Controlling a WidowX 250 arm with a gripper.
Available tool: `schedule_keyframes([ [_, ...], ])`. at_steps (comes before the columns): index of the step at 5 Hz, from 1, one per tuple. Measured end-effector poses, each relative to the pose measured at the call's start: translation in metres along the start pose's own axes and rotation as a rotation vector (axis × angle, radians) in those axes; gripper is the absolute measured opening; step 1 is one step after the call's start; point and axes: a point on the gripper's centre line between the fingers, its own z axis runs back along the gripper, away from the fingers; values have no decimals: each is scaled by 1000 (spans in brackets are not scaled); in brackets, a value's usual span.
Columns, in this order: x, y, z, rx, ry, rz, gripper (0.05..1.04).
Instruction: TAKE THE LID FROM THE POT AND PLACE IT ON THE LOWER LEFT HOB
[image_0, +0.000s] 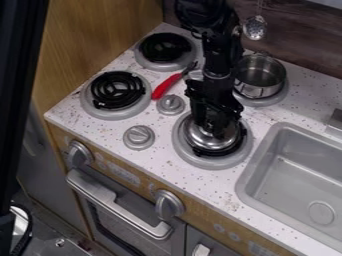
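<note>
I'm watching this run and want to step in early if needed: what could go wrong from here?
The shiny round metal lid sits under the black gripper on the front right hob, so it might be left there instead of on the front left one.
If carried left too low, it may bump the round grey knob or the red-handled tool.
</note>
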Motion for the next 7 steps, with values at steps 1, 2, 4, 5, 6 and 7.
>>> schedule_keyframes([
  [1,-1,1,0,13,7,-19,332],
  [2,-6,5,4,11,3,-11,272],
  [4,-18,86,37,60,-28,150,272],
  [5,-19,131,42,69,-45,230,272],
  [6,-28,170,23,44,-25,294,272],
  [7,-32,192,12,57,14,314,272],
])
